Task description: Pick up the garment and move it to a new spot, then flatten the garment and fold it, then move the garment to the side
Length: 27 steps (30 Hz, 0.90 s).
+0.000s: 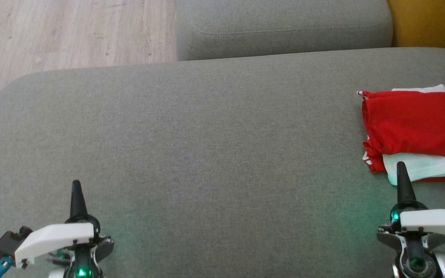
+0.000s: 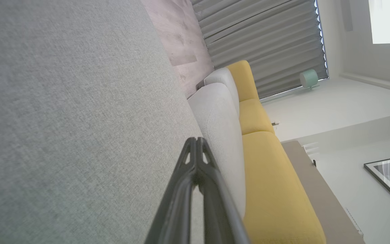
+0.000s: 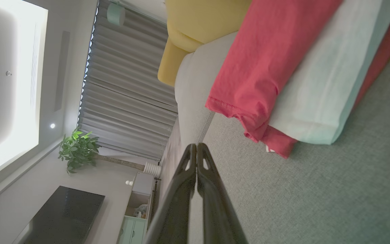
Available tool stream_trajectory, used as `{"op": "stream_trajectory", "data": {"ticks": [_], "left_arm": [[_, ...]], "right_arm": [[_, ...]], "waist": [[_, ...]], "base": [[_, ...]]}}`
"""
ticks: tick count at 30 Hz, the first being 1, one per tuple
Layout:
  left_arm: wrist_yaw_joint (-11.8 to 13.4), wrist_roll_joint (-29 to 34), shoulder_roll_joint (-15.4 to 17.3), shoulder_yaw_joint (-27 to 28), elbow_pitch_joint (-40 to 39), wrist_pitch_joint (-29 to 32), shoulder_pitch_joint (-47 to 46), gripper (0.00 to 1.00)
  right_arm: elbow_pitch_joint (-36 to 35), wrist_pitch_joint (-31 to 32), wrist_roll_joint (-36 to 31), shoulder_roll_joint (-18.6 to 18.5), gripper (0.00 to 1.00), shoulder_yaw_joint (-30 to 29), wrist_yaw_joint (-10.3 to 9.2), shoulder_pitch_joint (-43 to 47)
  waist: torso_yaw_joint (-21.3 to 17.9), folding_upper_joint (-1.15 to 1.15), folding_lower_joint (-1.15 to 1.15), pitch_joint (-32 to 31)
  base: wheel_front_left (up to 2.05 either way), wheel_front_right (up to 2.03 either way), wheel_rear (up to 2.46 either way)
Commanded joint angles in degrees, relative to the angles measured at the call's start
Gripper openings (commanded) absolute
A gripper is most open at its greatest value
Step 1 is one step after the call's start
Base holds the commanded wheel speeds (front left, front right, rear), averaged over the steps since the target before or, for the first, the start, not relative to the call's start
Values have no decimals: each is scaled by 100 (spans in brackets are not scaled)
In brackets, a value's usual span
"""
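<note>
Grey sofa (image 1: 207,135) holds folded garment (image 1: 415,123) (red, white).

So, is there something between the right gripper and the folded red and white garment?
Nothing visible. The right gripper, shut, is close beside the garment, and the wrist view shows just bare grey cushion between them.

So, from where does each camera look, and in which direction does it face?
Head view: from the head, down onto the grey seat; left gripper lower left, right gripper lower right, red and white garment at right.
Left wrist view: low, rolled sideways, along the seat towards a yellow sofa and curtain; its own shut fingers.
Right wrist view: also rolled, towards the garment; own shut fingers.
Shared: both wrist views show curtain and yellow sofa.
</note>
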Motion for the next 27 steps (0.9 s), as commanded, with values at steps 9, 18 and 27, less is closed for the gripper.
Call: {"op": "stream_trajectory", "data": {"ticks": [9,18,27], "left_arm": [[-81,-541,37,272,-240,192,-144,0],[-100,-1075,41,377,-275,361,-135,0],[-116,-1503,43,461,-303,496,-128,0]], "right_arm": [[-161,174,656,-97,0,-11,-3,-340],[-146,344,1285,-96,0,-90,-4,-359],[-134,481,1787,-93,0,-154,-4,-374]], "waist": [[-16,0,0,-35],[-34,0,0,-73],[-49,0,0,-104]], "base": [[0,0,0],[0,0,0],[0,0,0]]}}
